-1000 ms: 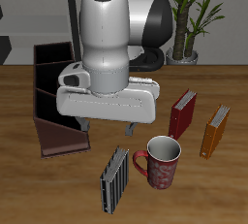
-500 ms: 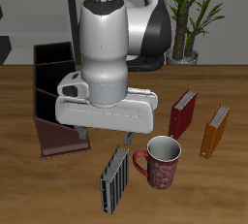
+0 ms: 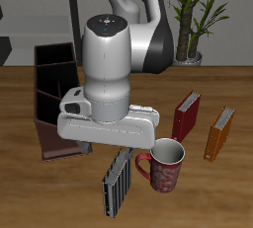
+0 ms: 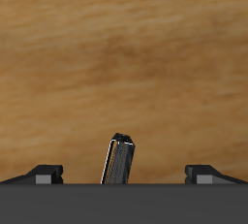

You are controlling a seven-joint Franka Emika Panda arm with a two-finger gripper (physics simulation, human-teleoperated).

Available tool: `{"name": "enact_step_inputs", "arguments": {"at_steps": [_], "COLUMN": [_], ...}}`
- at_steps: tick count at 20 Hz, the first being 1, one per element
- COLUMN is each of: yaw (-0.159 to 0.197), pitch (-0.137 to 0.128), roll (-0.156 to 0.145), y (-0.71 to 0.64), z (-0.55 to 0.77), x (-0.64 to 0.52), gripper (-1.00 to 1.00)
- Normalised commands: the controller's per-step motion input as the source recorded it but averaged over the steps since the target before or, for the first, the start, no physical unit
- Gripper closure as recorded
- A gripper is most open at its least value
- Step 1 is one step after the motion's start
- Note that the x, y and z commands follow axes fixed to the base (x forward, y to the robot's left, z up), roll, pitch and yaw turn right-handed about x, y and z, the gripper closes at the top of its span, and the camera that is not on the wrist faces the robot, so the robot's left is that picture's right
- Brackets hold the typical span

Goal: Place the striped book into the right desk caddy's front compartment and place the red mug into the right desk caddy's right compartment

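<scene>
The striped book (image 3: 117,183) stands upright near the table's front edge, with the red mug (image 3: 166,165) close beside it, handle toward the book. My gripper (image 3: 112,150) hangs just above the book's top, open and holding nothing. In the wrist view the book's top edge (image 4: 118,160) sits between the two spread fingertips (image 4: 45,173), with the gripper (image 4: 124,174) centred over it. The right desk caddy (image 3: 47,102), a dark maroon box, lies farther back beside the arm, partly hidden by it.
A plain red book (image 3: 186,116) and an orange book (image 3: 219,133) stand upright beyond the mug. A potted plant (image 3: 198,15) is behind the table's back edge. Bare wood fills the wrist view around the book.
The gripper has come down and slightly forward over the last second, from well above the table to just over the striped book's top. The book, mug and caddy have not moved.
</scene>
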Motion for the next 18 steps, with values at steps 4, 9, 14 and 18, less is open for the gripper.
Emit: {"name": "enact_step_inputs", "arguments": {"at_steps": [4,9,14,18], "yaw": [0.009,-0.020,-0.016,-0.017], "pitch": [0.005,0.038,0.019,0.013], "roll": [0.002,-0.008,0.002,-0.009], "y": [0.07,-0.07,-0.03,-0.02], "z": [-0.19,-0.24,-0.18,-0.13], "x": [-0.08,0.01,0.02,-0.03], "gripper": [-1.00,-1.00,-1.00,-1.00]}}
